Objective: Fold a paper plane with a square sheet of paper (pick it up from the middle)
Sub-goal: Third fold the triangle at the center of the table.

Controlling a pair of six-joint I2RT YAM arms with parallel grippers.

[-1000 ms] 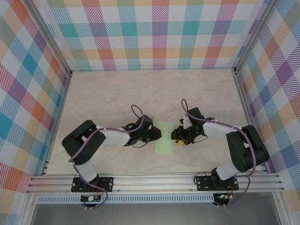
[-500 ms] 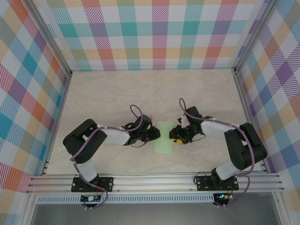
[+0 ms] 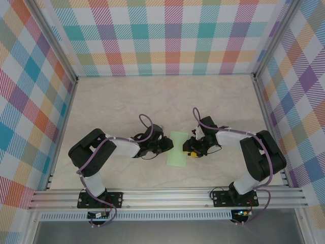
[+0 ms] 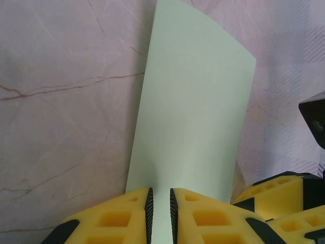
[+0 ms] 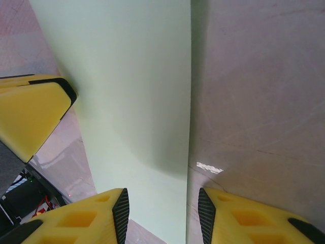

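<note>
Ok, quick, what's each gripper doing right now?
Left gripper: slightly open over the sheet of paper.
Right gripper: open, paper edge between its fingers.

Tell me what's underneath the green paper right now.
The marble table surrounds the square sheet of paper, and a shadow runs along its edge in the right wrist view. The patch directly beneath is covered by the paper and cannot be checked.

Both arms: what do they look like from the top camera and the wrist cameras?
The left arm and right arm each have black joint housings, white link covers and a looping purple cable. The left gripper and right gripper have chunky yellow fingers with moulded pockets and black ribbed pads.
</note>
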